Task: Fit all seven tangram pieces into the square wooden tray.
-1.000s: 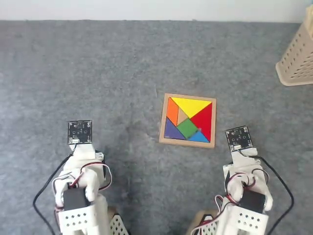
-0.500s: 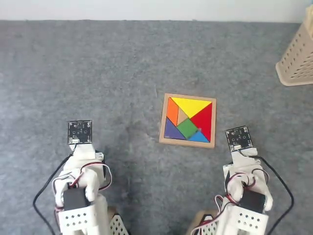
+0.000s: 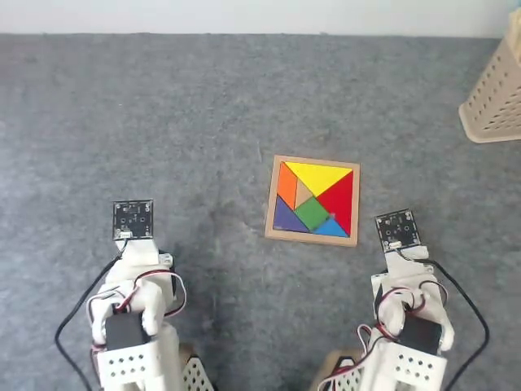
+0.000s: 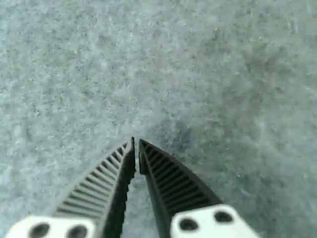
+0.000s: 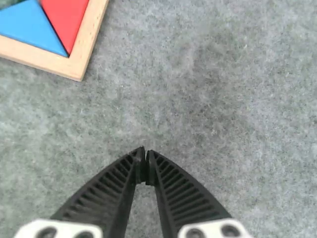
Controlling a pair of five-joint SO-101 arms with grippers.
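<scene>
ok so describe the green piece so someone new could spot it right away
Find the square wooden tray on the grey mat. In its half nearest the arms sits the green piece, between a purple triangle and a blue triangle. It is the only green shape, a small square turned on its corner.

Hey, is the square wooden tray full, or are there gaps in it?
It looks full: coloured pieces cover the tray edge to edge. The tan triangle could be a piece or bare wood; cannot tell.
</scene>
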